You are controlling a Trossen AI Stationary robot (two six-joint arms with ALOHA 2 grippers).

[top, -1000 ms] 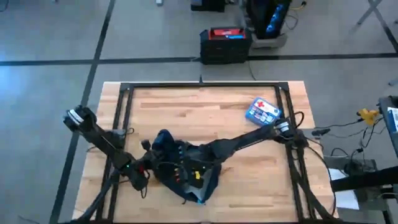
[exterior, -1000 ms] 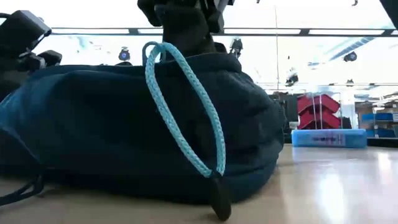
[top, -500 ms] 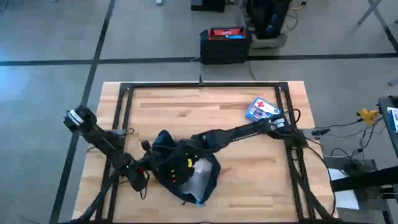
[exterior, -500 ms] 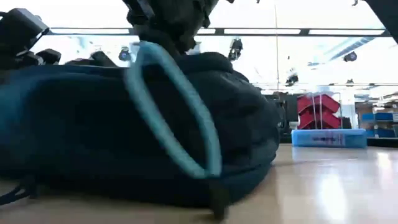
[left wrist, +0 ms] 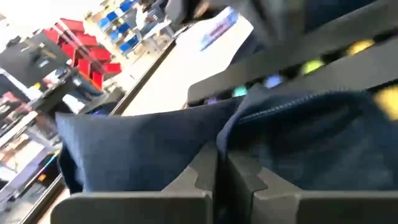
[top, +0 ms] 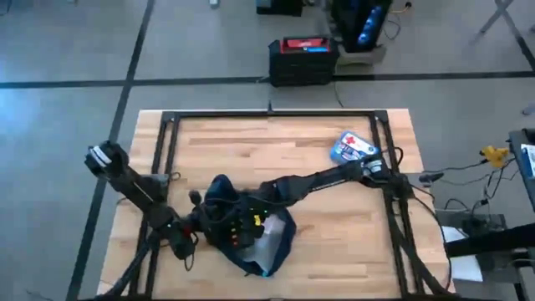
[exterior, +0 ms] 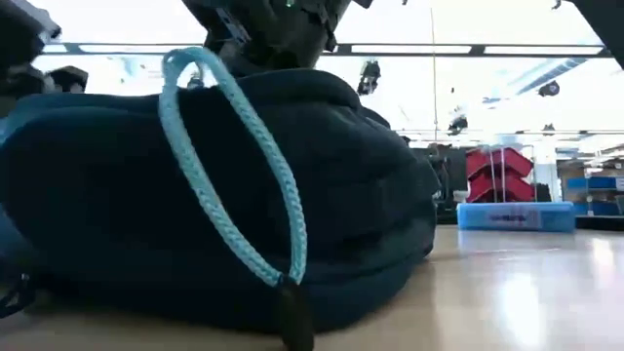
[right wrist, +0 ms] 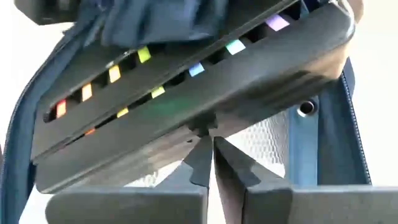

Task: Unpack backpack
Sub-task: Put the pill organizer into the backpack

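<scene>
The dark navy backpack [top: 242, 232] lies on its side on the wooden table [top: 276, 142], near the front edge, and fills the low view [exterior: 195, 195]. A light-blue cord loop [exterior: 234, 166] with a dark pull hangs down its side. My left gripper [top: 201, 226] is at the backpack's left end, shut on its fabric. My right gripper [top: 251, 219] reaches into the open top, shut on a flat dark case [right wrist: 186, 81] with coloured marks along its edge. A pale pouch [top: 269, 232] shows inside the opening. My left gripper pinches a fold of the backpack's navy fabric at the rim of the opening [left wrist: 214, 140] between its two fingers, coming nearly level from the table's left. The fabric rises off the bag at the fingers. My right gripper has its two fingers shut on the near edge of the dark case [right wrist: 202, 132], slanting down from the table's right. The case lies across the fingers, tilted, above the pale pouch [right wrist: 273, 137] inside the backpack.
A small blue-and-white box [top: 353, 148] lies flat near the table's far right corner, also seen as the blue box [exterior: 515, 215] in the low view. The black frame rails [top: 272, 115] run round the table. Bare wood lies behind and to the right of the backpack.
My right gripper has gone toward the table's left, deeper over the backpack's opening. The opening has spread, and the pale pouch inside now shows. The light-blue cord loop has swung toward the left arm's side.
</scene>
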